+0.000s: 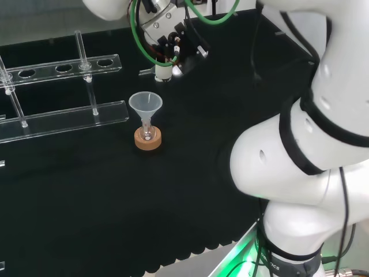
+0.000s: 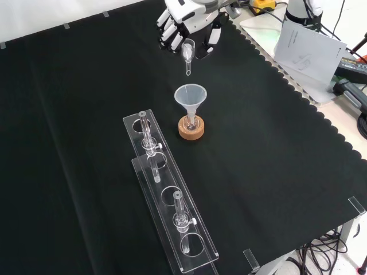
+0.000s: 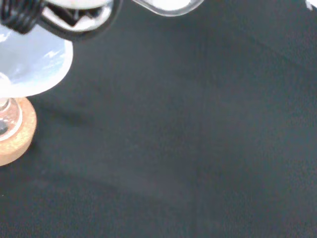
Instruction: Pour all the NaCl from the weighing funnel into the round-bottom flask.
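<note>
A small round-bottom flask (image 1: pixel 148 133) sits on a cork ring (image 1: pixel 147 141) mid-cloth, with a clear plastic funnel (image 1: pixel 145 104) in its neck. In the front view the funnel (image 2: pixel 190 95) stands over the cork ring (image 2: pixel 191 129). The hand (image 2: pixel 186 22) hovers above and behind it, fingers curled round a clear weighing funnel (image 2: pixel 188 55) whose thin spout points down, ending a little above the funnel's far rim. In the head view the hand (image 1: pixel 168 41) holds the weighing funnel (image 1: pixel 163 71) to the funnel's upper right. The wrist view shows the funnel (image 3: pixel 30 64), cork ring (image 3: pixel 17 136) and weighing funnel's edge (image 3: pixel 168 5).
A clear two-level rack with glass tubes lies in front of the flask in the front view, at the left (image 1: pixel 63 115) in the head view. The cloth's scalloped edge (image 2: pixel 287 74) and papers (image 2: pixel 307 46) lie at the front view's right.
</note>
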